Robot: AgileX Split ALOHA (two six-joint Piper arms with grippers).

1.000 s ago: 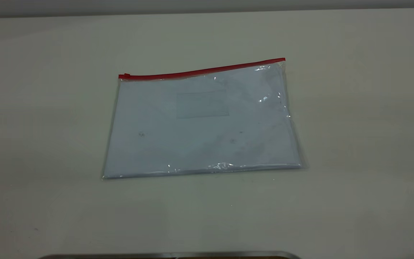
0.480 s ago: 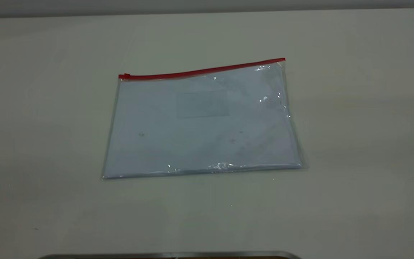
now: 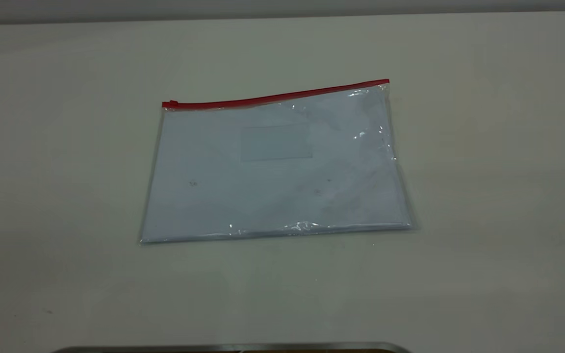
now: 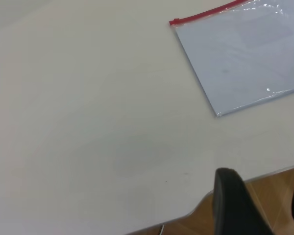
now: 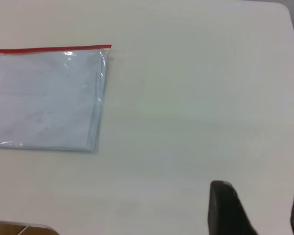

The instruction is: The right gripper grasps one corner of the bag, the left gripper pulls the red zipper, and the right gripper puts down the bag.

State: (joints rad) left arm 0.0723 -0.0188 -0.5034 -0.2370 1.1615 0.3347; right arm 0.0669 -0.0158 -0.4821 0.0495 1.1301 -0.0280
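The bag (image 3: 272,171), a clear pouch with pale paper inside, lies flat in the middle of the table. Its red zipper (image 3: 275,97) runs along the far long edge, and the slider tab (image 3: 170,103) sits at the left end. The red-tipped corner (image 3: 385,83) is at the far right. Neither gripper appears in the exterior view. In the left wrist view my left gripper (image 4: 264,181) hangs open over the table's edge, far from the bag (image 4: 245,58). My right gripper (image 5: 258,185) is open above bare table, well away from the corner (image 5: 107,48).
A faint label window (image 3: 276,142) shows on the bag. A grey metal rim (image 3: 233,347) lies along the near table edge. The rounded table edge (image 4: 196,213) has wooden floor (image 4: 277,188) beyond it.
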